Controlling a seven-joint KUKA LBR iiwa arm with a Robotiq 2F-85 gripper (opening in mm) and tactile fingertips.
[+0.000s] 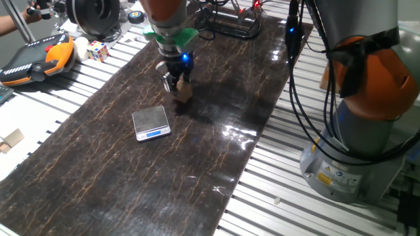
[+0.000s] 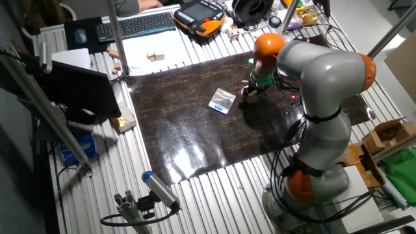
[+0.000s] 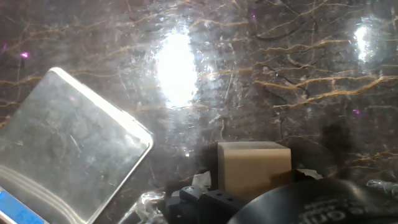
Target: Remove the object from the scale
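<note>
The small light-tan wooden cube [image 1: 184, 92] is between my gripper's fingers, just right of and beyond the scale, low over the dark mat. In the hand view the cube [image 3: 254, 168] sits at the bottom centre, with the black finger parts below it. My gripper [image 1: 176, 85] is opening. The silver-grey scale [image 1: 151, 123] lies flat on the mat with its blue display toward the front, and its plate is bare. In the hand view the scale [image 3: 62, 155] is at the lower left. The other fixed view shows the scale [image 2: 222, 101] left of my gripper [image 2: 249, 94].
A Rubik's cube [image 1: 98, 50] and an orange teach pendant [image 1: 33, 62] lie at the back left, off the mat. A pale wooden block [image 1: 12, 139] lies at the left edge. The arm's base [image 1: 361, 131] stands to the right. Cables [image 1: 295, 78] hang beside it.
</note>
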